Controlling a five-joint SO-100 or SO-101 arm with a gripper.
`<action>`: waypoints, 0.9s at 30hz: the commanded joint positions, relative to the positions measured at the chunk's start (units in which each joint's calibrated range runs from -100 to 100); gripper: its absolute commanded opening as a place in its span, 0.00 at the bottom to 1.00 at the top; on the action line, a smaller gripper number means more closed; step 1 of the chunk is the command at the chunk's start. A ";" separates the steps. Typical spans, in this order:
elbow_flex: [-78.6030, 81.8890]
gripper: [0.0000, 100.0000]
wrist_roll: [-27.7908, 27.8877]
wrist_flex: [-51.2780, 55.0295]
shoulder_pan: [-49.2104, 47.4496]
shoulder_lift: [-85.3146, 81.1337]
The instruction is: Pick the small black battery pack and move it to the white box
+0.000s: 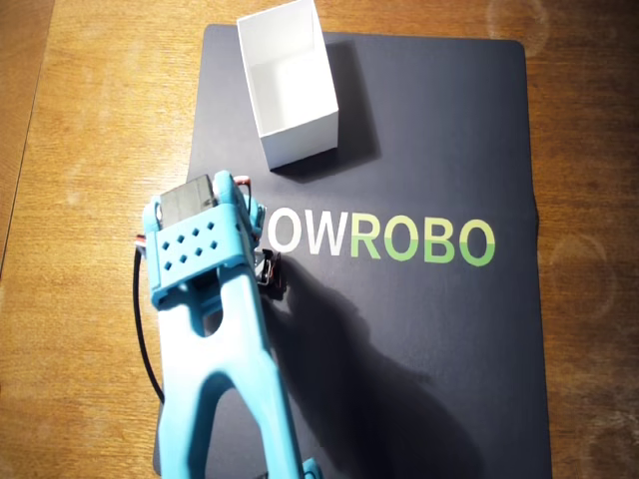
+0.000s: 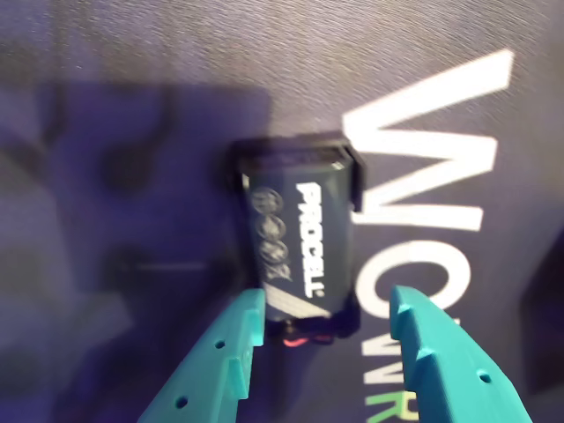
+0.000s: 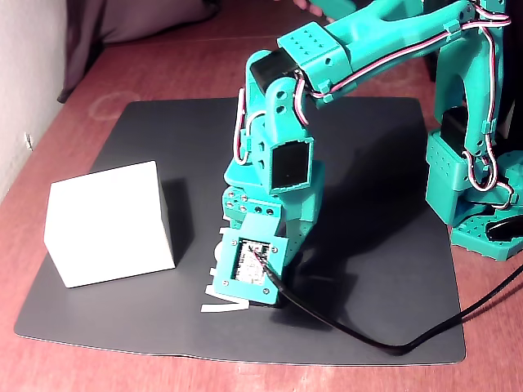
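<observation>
Wooden desk [image 1: 90, 150] lies under a dark mat [image 1: 439, 379] with pale lettering, and all of the work sits on that mat. Nearest in the wrist view, my claw [image 2: 328, 322] is partly open, its two teal fingers [image 2: 231, 339] coming up on either side of the near end of the black battery pack [image 2: 298, 238], not yet pressing on it as far as I can tell. That pack lies flat on the mat just beside the big white letters, its label facing up. Farther off, the white box [image 1: 290, 85] stands open and empty near the mat's far edge in the overhead view, well apart from the pack. By my reckoning the task has barely begun: the approach is made, while the squeeze, the lift, the carry and the drop into the box all remain
</observation>
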 commanded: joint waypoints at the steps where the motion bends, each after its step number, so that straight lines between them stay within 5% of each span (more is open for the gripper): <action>1: -1.55 0.17 1.91 -0.51 -0.46 0.68; 27: -1.55 0.16 4.46 -3.32 -3.28 7.60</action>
